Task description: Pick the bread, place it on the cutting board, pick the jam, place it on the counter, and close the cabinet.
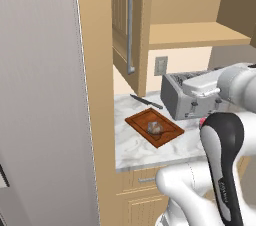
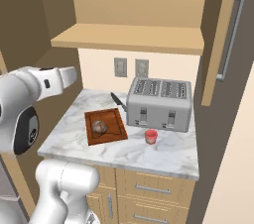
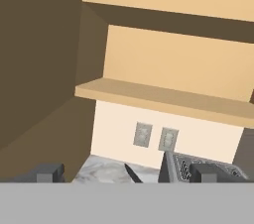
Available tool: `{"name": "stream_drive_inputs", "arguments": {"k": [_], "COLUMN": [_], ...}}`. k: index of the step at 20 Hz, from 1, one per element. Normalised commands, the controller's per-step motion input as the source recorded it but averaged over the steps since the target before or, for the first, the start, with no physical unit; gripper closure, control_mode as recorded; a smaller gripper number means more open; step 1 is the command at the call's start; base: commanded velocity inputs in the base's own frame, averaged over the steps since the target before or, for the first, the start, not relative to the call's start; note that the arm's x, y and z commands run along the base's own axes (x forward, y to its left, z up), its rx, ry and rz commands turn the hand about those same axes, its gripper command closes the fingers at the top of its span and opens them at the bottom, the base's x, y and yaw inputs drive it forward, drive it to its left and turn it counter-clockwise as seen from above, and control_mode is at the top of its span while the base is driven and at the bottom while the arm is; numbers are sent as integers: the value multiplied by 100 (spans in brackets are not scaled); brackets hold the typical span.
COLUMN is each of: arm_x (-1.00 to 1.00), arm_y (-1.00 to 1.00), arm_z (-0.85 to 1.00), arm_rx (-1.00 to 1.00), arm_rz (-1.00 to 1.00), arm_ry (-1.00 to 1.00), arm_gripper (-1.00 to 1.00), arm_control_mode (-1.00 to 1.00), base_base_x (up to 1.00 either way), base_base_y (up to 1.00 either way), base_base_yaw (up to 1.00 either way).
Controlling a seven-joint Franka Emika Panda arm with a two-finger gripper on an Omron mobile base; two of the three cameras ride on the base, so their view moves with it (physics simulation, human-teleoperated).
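cream wall (image 2: 99,67), 2 outlets (image 2: 131,67)

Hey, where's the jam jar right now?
In the right base view, the jam jar stands on the counter just in front of the toaster, right of the cutting board.

Readable text: none in any view.
Robot arm (image 1: 223,170): a small vertical marking runs down the dark forearm cover, too small and blurred to read.
Toaster (image 2: 159,103): no brand or numbers legible on its front.
Jam (image 2: 151,136): no label legible.
Wall outlets (image 3: 155,137): plain, unmarked.
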Motion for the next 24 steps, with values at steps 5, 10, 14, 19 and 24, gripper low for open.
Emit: {"name": "stream_drive_inputs", "arguments": {"k": [5,10,14,19,24], "arm_x": [-43,-28,-25,-23,-20], "arm_y": [4,5,11,19,29], "arm_z": [0,-7,-14,-20,-23], "arm_rx": [0,0,0,0,0], "arm_rz": [0,4,6,5,3], "arm_ry": [-16,-18,-16,-13,-12], "arm_gripper": [-100,-100,-100,-100,-100], "arm_control_mode": [-100,-100,-100,-100,-100], "base_base_x": [0,0,0,0,0], "base_base_y": [0,0,0,0,0], "base_base_yaw": [0,0,0,0,0]}}
